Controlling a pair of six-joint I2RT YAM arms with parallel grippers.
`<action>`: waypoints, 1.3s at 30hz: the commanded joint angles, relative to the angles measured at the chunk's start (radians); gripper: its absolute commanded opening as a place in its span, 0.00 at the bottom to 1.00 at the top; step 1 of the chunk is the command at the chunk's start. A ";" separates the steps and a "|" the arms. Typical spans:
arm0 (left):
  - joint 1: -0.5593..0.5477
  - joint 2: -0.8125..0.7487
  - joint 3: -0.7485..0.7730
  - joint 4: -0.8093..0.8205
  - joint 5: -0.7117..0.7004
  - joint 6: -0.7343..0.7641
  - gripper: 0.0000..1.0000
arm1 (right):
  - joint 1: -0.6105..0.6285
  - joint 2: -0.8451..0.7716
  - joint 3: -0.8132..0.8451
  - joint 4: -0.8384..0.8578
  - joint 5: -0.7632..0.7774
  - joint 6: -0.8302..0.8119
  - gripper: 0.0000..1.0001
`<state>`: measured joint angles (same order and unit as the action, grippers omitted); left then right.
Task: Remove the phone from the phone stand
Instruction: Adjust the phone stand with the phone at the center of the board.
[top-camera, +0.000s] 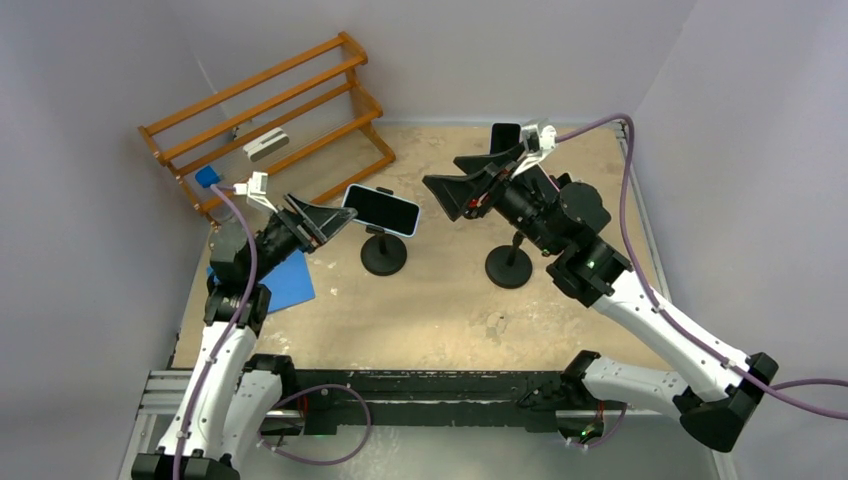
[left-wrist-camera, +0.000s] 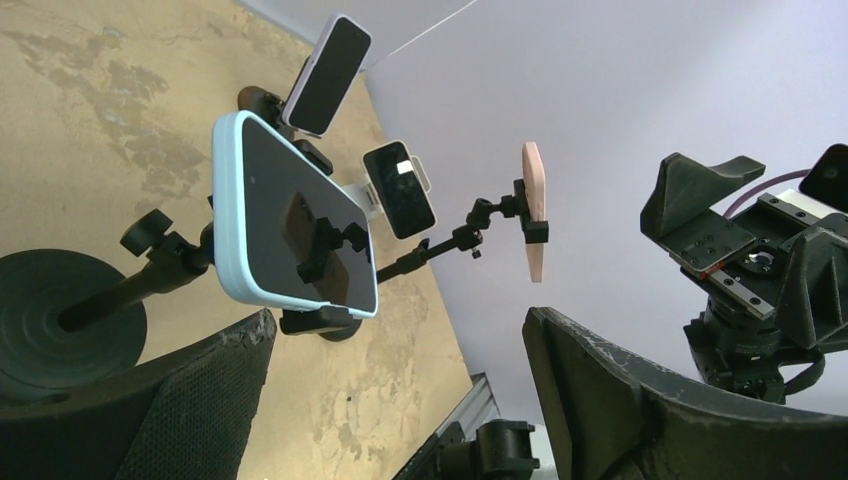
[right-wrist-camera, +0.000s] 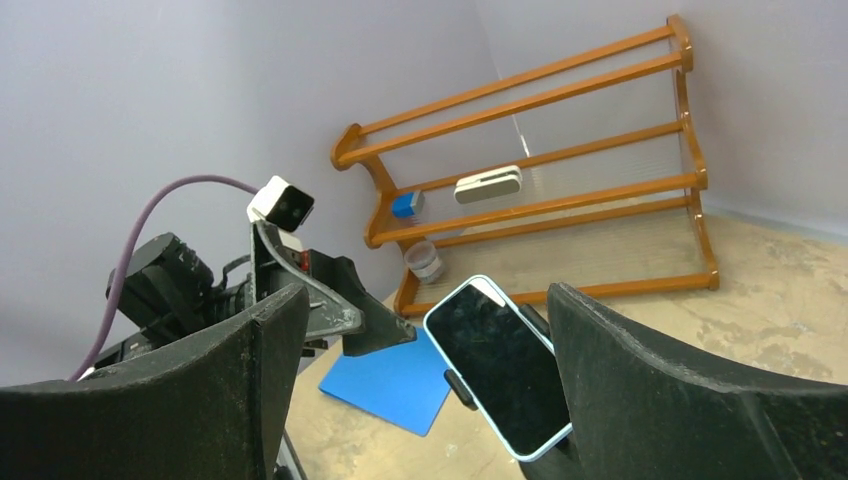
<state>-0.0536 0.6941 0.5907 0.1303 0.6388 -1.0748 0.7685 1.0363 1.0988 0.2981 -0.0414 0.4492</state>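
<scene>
The phone (top-camera: 380, 210), dark-screened in a light blue case, sits tilted in the clamp of a black phone stand (top-camera: 384, 255) with a round base near the table's middle. My left gripper (top-camera: 335, 218) is open just left of it, with nothing between its fingers. In the left wrist view the phone (left-wrist-camera: 290, 225) lies ahead and to the left of that gripper (left-wrist-camera: 400, 320), not touching it. My right gripper (top-camera: 445, 185) hovers open on the phone's right side. Seen from the right wrist, the phone (right-wrist-camera: 500, 365) shows beyond the open gripper (right-wrist-camera: 425, 300), partly hidden by the right finger.
A wooden rack (top-camera: 270, 120) stands at the back left, holding a pale block (top-camera: 266, 145) and a blue item (top-camera: 207, 177). A blue sheet (top-camera: 285, 282) lies by the left arm. A second black stand (top-camera: 509, 265) rises under the right arm. Other phones (left-wrist-camera: 330, 75) on stand arms show behind.
</scene>
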 joint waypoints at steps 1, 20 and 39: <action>0.016 0.012 -0.017 0.118 0.031 -0.047 0.92 | 0.007 -0.037 0.012 0.083 0.038 0.010 0.90; 0.021 0.040 -0.006 0.091 0.069 0.001 0.88 | 0.012 -0.075 -0.044 0.102 0.023 0.023 0.90; 0.021 0.054 -0.089 0.174 0.085 -0.024 0.91 | 0.015 -0.050 -0.036 0.100 -0.001 0.008 0.91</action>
<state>-0.0395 0.7261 0.5003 0.1448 0.6971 -1.0660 0.7742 0.9947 1.0492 0.3489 -0.0212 0.4675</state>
